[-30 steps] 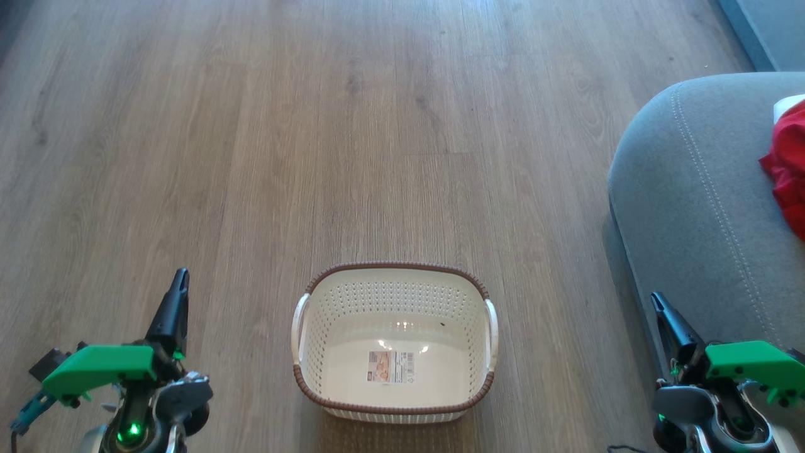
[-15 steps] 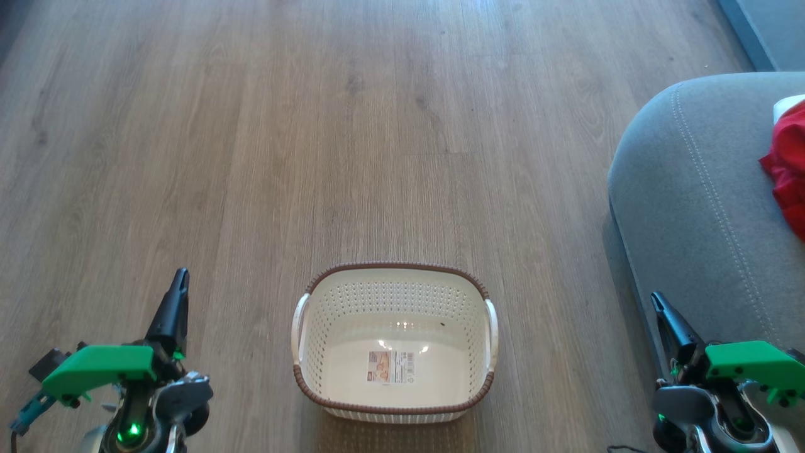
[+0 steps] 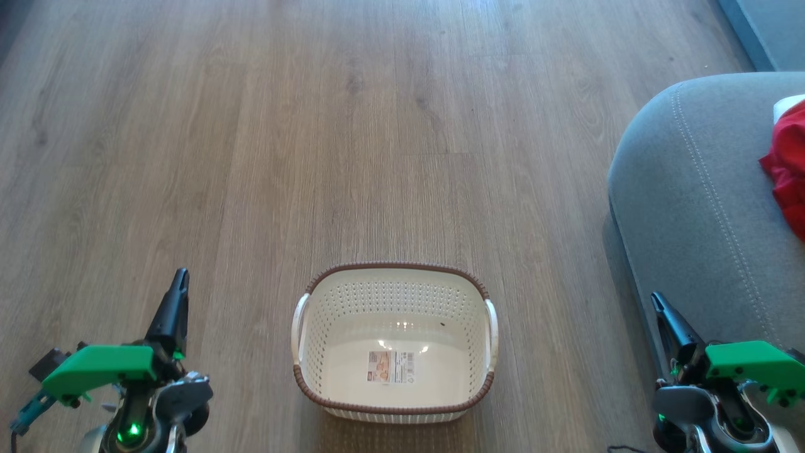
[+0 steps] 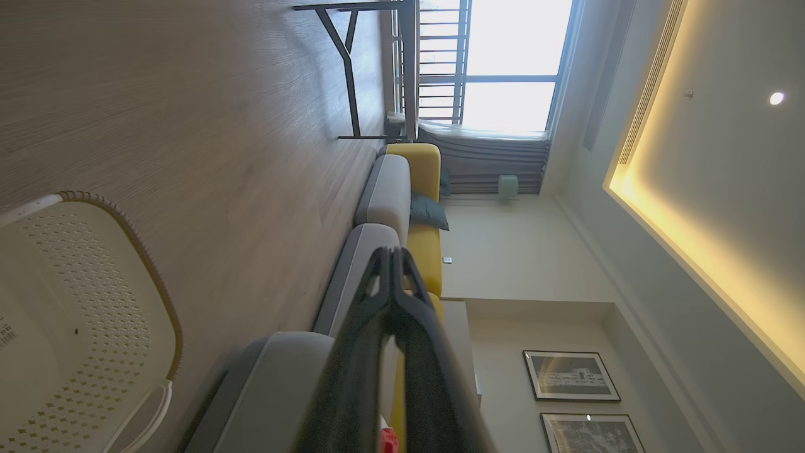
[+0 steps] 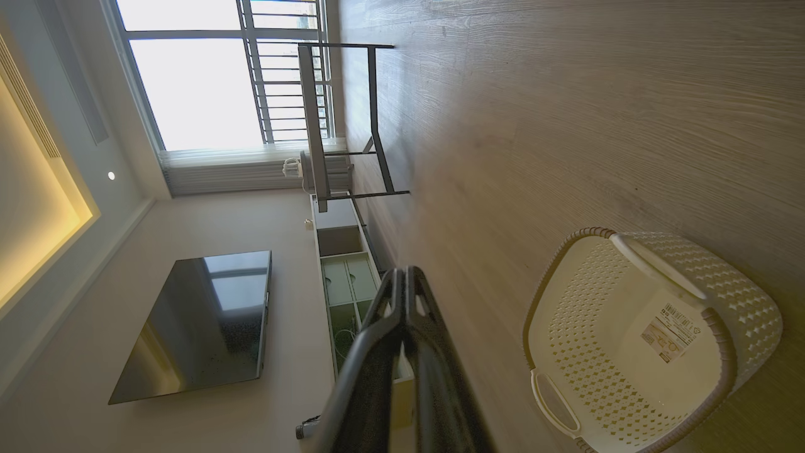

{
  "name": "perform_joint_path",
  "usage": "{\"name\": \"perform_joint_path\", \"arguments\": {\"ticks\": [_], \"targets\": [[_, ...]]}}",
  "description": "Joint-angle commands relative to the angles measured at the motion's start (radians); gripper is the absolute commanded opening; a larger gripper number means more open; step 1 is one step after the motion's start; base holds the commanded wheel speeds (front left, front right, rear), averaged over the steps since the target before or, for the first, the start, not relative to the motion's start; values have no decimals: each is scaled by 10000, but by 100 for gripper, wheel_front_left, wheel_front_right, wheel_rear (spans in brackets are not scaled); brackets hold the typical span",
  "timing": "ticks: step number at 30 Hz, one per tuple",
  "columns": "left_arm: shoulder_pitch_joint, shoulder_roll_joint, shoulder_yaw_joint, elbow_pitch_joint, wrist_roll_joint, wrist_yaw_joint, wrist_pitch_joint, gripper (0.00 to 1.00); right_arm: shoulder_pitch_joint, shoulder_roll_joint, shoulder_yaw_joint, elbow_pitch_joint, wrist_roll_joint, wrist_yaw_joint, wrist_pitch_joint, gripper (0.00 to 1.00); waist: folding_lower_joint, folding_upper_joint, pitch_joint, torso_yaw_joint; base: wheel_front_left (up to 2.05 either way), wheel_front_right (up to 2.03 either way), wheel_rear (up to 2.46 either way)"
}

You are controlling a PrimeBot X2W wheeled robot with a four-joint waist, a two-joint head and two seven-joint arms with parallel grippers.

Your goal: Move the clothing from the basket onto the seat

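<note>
Firstly, lower left of the head view: one left gripper [image 3: 179, 277], two long dark fingers pressed together tip to tip, beside a green plastic bracket [image 3: 97, 368].

Bottom centre: one basket [image 3: 390, 296], cream-white perforated plastic, rectangular with rounded corners. Brown woven-look rim, two pale side handles, one label sticker [image 3: 391, 367] flat on its smooth bottom. Standing on wood-grain plank floor [image 3: 314, 126].

Lower right: one right gripper [image 3: 656, 297], likewise two dark fingers squeezed together at the tips, clasping nothing, near the seat's edge.

Right side: one seat [image 3: 685, 207], grey-blue fabric, rounded corner, stitched seam lines.

Far right edge, lying on the seat: clothing [image 3: 789, 170], crumpled bright red fabric, number of garments unclear. One small white piece [image 3: 786, 106] above it, cut off by the frame.
</note>
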Motion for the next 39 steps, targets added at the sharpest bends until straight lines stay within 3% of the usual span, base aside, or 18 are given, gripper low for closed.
{"name": "perform_joint_path", "arguments": {"ticks": [1,39], "targets": [[-282,51,357,-352,16,-69,63,0,-484,-131,169,-368,61,69,74,0,0,0,0,0,0,0,0],[-283,42,370,-352,27,-69,73,0,-484,-131,170,-368,62,69,74,0,0,0,0,0,0,0,0]]}}
